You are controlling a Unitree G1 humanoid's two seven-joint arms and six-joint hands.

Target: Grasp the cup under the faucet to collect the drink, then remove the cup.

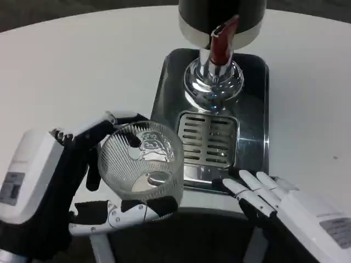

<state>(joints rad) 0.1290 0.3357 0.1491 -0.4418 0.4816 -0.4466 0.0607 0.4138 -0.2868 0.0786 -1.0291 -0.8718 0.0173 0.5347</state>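
White table [82, 60] surface takes most of the head view, smooth and bare on the left side, with a curved far edge; behind this edge a dark floor [33, 13] shows in the top corners. On the table stands a dispenser with a shiny metal base tray [255, 109], which reflects the light, and a slotted drain grille [207, 139] is set in it. Above the grille is a chrome faucet [213, 82] with a red lever [222, 41], under a dark cylindrical tank [222, 11] with a white lower band. The cup [141, 161], clear ribbed glass with a print on its wall, is tilted toward the camera at the near left corner of the tray, left of the grille and not under the faucet. The left hand [71, 175] holds it, with fingers closed around its sides from above and below. The right hand [263, 194] lies at the near edge of the tray, fingers straight and slightly apart, holding nothing.
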